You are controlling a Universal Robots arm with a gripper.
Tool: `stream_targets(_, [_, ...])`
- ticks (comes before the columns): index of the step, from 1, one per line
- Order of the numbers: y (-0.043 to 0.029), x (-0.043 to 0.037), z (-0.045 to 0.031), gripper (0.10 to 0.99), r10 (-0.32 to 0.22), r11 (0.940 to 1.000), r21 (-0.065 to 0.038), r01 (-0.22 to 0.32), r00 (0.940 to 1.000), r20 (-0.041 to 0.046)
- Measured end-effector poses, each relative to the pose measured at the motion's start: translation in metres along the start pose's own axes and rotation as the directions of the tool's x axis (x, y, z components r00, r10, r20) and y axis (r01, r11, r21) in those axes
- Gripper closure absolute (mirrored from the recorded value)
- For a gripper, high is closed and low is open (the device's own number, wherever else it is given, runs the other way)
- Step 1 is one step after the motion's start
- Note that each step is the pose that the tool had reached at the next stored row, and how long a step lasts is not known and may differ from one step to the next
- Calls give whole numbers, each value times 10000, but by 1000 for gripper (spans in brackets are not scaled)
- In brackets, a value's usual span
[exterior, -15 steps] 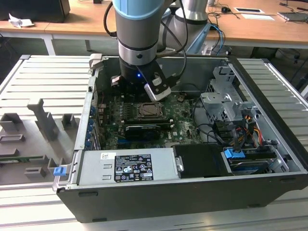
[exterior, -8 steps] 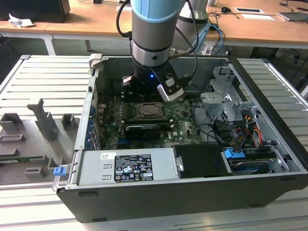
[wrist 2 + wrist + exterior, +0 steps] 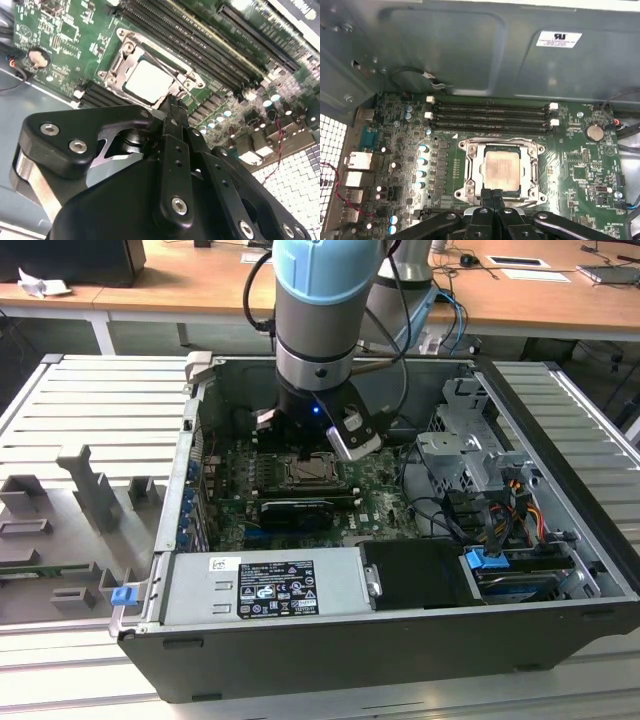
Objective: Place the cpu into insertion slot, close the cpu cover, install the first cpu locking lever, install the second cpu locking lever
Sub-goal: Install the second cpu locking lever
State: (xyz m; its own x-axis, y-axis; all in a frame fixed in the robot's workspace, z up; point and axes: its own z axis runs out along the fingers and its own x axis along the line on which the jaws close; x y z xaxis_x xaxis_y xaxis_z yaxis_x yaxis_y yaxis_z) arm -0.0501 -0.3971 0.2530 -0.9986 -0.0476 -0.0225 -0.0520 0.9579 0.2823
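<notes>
Cpu (image 3: 502, 170) seated under cpu cover (image 3: 472, 167); end effector (image 3: 493, 194) pinched together at socket edge; memory slots (image 3: 490, 116) beside

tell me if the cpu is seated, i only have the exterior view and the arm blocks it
Observer: Yes. In the first wrist view the cpu sits flat, framed by the cpu cover, which lies down around it.
Operator: fingers open or shut
Observer: Shut. In the second wrist view the gripper has its tips pressed together at the cover's edge; they pinch nothing.
</notes>
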Motion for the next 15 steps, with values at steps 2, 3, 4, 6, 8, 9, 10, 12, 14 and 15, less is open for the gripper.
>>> stream_targets(2, [-20,1,37,980,0,10000,4,0,10000,-2])
stream_targets(3, [-51,3,58,980,3,10000,8,-3,10000,-5])
stream_targets(4, [-77,3,73,980,5,10000,4,-5,10000,-7])
stream_targets(6, [-117,4,93,980,11,10000,4,-11,10000,-9])
stream_targets(8, [-137,8,115,980,13,10000,3,-13,10000,-7])
stream_targets(9, [-140,18,121,980,14,10000,4,-14,10000,-8])
stream_targets(10, [-142,39,130,980,12,10000,5,-12,10000,-9])
stream_targets(12, [-146,83,152,980,11,10000,4,-11,10000,-9])
stream_targets(14, [-156,110,190,980,12,10000,4,-12,10000,-8])
stream_targets(15, [-163,115,214,980,12,10000,4,-12,10000,-9])
